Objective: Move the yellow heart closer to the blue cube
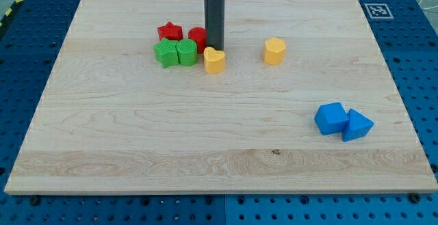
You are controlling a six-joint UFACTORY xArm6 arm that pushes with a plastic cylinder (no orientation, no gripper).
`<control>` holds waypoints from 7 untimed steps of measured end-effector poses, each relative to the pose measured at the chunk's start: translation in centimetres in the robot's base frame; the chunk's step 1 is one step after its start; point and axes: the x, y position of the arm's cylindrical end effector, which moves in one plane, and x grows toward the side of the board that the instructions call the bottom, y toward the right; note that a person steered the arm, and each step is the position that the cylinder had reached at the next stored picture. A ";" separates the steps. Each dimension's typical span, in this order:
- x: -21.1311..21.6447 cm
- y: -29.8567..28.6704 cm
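Touching the yellow heart [214, 60] from behind, my tip [216, 49] held nothing; both sat upper centre. Blue cube [331, 117] lay lower right.

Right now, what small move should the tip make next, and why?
Probably push down and right. My tip sits just above the yellow heart, apparently touching it, while the blue cube lies far toward the view's lower right. Shifting slightly left first would aim the push better.

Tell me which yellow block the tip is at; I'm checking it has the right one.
The yellow heart, beside the red and green cluster. My tip sits right behind it, toward the view's top. The other yellow block stands alone to the view's right.
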 end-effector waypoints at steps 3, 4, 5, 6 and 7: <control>5.6 3.2; 8.6 5.5; 9.5 8.0; 10.9 9.9; 15.1 9.1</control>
